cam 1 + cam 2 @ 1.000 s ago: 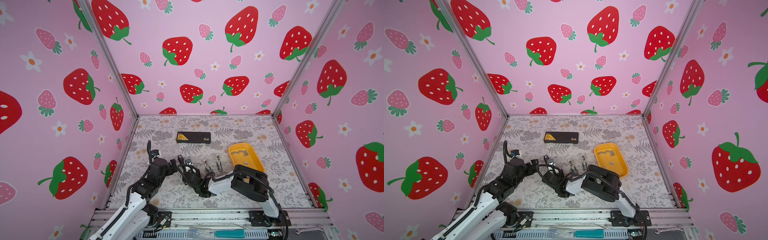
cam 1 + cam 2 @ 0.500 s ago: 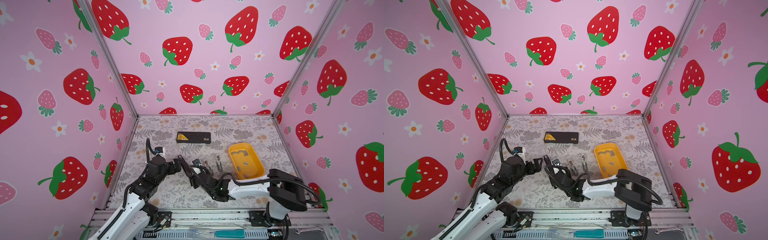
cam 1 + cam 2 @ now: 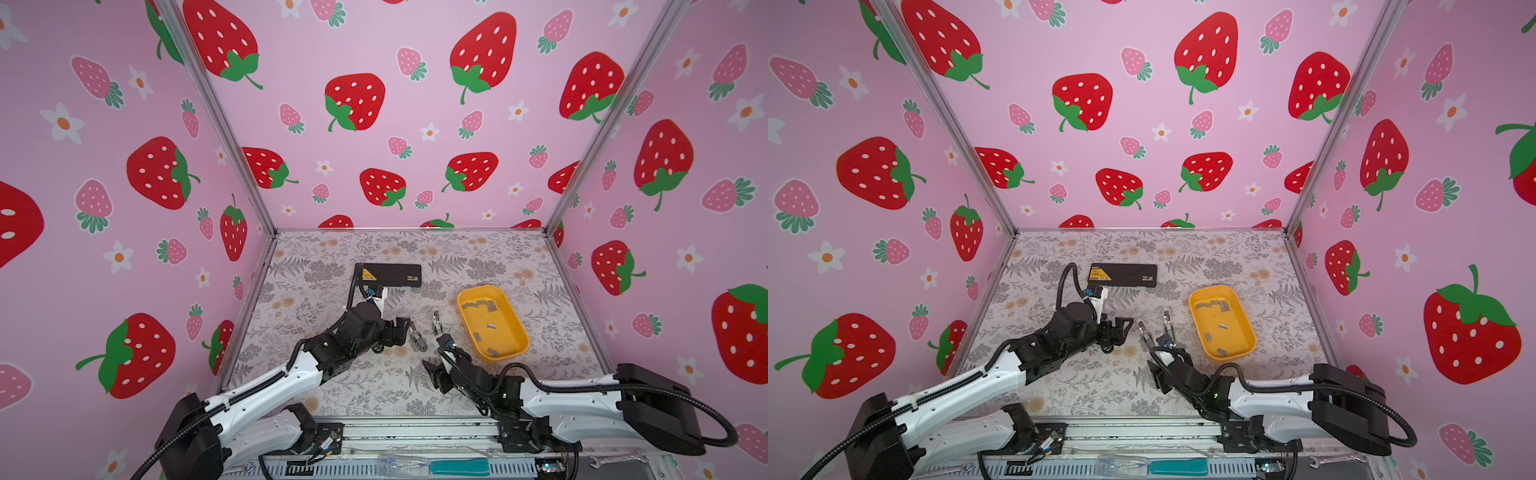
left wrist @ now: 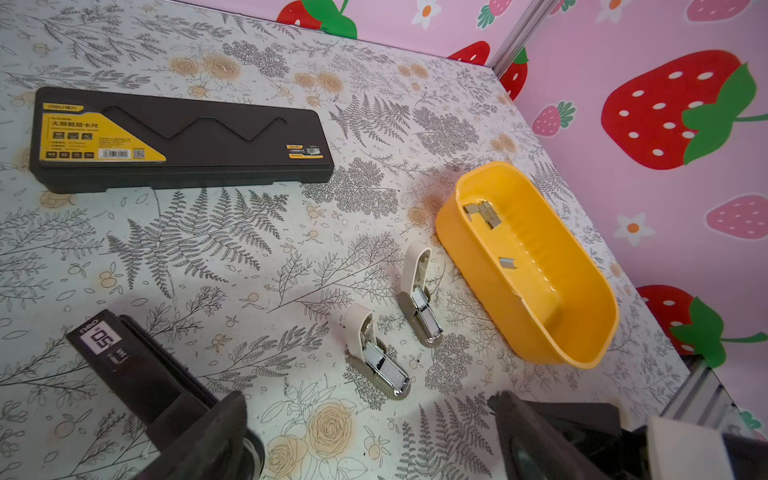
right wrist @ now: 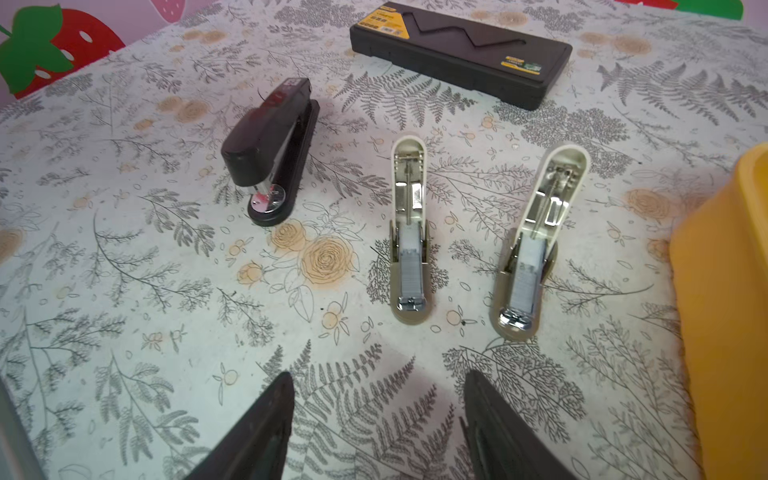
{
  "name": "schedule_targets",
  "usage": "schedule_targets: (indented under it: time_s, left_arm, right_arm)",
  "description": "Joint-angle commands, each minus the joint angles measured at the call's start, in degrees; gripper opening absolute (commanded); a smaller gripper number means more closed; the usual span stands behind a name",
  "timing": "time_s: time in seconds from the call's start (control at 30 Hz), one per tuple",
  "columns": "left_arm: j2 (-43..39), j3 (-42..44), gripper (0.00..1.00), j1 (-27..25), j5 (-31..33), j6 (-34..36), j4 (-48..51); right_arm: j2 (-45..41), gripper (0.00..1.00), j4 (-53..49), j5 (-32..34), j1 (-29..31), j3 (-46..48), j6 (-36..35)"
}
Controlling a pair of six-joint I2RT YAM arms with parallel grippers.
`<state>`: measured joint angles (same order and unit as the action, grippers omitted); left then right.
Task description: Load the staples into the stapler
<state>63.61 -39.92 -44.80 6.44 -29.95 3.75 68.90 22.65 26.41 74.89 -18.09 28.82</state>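
Two small whitish staplers lie hinged open side by side on the table. Each shows a grey strip in its magazine. Both top views show the pair. Loose staples lie in the yellow tray. My left gripper hangs open just left of the staplers, with bare table between its fingers. My right gripper stands open and empty on their near side, pointing at them.
A black stapler stands left of the whitish pair, beside and below my left gripper. A long black case lies at the back. The yellow tray sits right of the staplers. Pink walls close three sides.
My right arm has swung out to the right and its jaws have widened. My left gripper has moved right, toward the whitish staplers.
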Motion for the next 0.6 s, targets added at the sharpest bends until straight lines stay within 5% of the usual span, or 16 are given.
schedule_targets:
  time_s: [0.0, 0.57]
  left_arm:
    - [3.13, -4.58, 0.95, 0.14, 1.13, -1.15, -2.55]
    - [10.92, -7.69, 0.91, 8.94, -7.78, -3.46, -2.27]
  right_arm:
    - [2.52, 0.67, 1.17, -4.58, -2.29, -0.13, -1.60]
    - [21.22, 0.59, 6.44, -9.01, -8.17, -5.32, -3.09]
